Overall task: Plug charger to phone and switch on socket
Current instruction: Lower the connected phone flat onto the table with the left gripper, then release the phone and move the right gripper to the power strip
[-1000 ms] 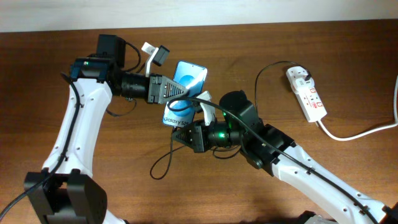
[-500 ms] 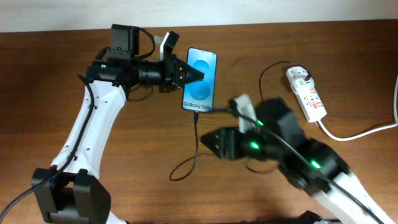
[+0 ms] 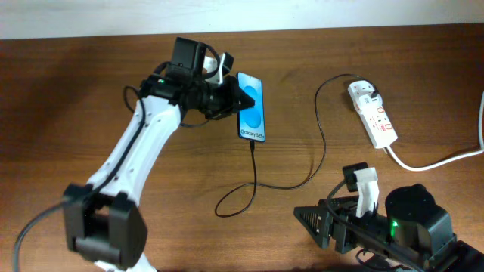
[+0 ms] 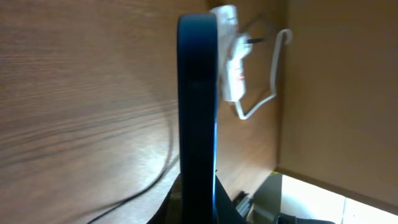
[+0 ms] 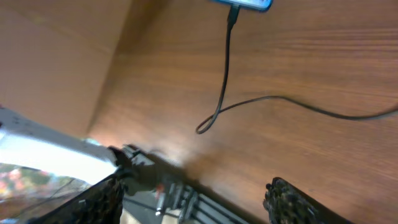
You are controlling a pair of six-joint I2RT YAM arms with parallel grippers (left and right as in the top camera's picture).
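The charger [image 3: 255, 177] trailed across the brown worktop [image 3: 60, 113] as a thin black cable, its slack curled into a small loop near the middle. Nearest of all, at the near right, the right gripper [image 5: 194, 182] hung over the wood with its jaws spread wide and holding nothing, well apart from the cable. From the loop, one run of the cable went straight away to the near end of the phone [image 3: 253, 106], where its small tip met the phone's edge. The other run swept right and away in a long curve to the far end of the socket [image 3: 372, 113].

The phone sat left of centre toward the far side, its lit blue screen facing up. The left gripper [image 3: 242, 99] reached in from the left, its jaws pinching the phone. The left wrist view showed the phone edge-on, rising from between them. It was lifted off the worktop.

The socket lay at the far right, its thick white cord [image 3: 439, 160] running off to the right. Its switches were too small to read.
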